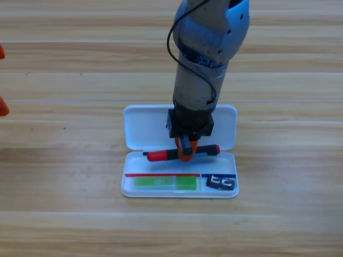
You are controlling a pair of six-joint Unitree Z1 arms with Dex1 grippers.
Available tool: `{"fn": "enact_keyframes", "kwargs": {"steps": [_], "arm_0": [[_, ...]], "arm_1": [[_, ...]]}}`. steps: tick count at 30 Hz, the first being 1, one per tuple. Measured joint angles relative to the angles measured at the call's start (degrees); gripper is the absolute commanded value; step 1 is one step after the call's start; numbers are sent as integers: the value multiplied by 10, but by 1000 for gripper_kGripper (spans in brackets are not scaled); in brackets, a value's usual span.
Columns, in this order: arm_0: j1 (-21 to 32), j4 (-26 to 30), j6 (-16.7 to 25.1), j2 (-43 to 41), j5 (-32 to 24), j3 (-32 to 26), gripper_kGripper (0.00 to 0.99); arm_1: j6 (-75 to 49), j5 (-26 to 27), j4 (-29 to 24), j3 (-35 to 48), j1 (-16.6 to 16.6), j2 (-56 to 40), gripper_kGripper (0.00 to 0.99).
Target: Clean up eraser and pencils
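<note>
1. The white case (136,126) is lying open on the wooden table (64,225), lid toward the top of the view, tray toward the bottom.
2. The green pencil (165,183) is lying flat in the front strip of the tray, and the eraser (221,183) is sitting at the right end of that same strip, just beside the pencil.
3. The black-and-red pencil (182,153) is being held crosswise over the back part of the tray, close to the hinge line, running nearly parallel to the tray's long side with its right end slightly raised.
4. The right gripper (186,153) is pointing straight down from the arm coming in at the top, and its orange jaws are pinching the pencil near mid-length.
5. The left gripper (2,80) is being kept at the left edge of the view, only orange tips showing; it is spread wide open.
6. Judged step: the last pencil is being lowered into the tray, so the task is judged nearly complete.
7. For a clean placement, the pencil should be levelled and kept parallel to the green one, brought down within the tray walls clear of the hinge edge, and released only once it is resting on the tray floor, so it is not rolling out or ending up propped on the rim.
</note>
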Motion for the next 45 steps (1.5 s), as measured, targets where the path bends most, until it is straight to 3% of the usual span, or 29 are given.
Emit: {"fn": "enact_keyframes", "kwargs": {"steps": [7,10,17,22,28,34,41,45], "arm_0": [[0,-1,0,1,0,0,990],[0,-1,-1,2,0,0,990],[0,-6,-1,4,0,5,990],[0,-36,-1,8,0,8,990],[6,-164,-3,21,-11,6,990],[53,-296,-31,116,-94,-36,971],[79,-339,-53,293,-183,-132,785],[80,-375,-58,374,-235,-134,462]], "arm_1": [[2,5,0,13,0,-8,939],[3,38,0,52,0,-39,942],[16,180,-6,186,0,-260,943],[64,239,-99,321,-11,-436,954],[82,264,-137,409,-29,-517,956],[119,300,-176,462,-32,-552,957],[138,301,-221,504,-33,-570,957],[138,301,-235,514,-33,-570,957]]}}
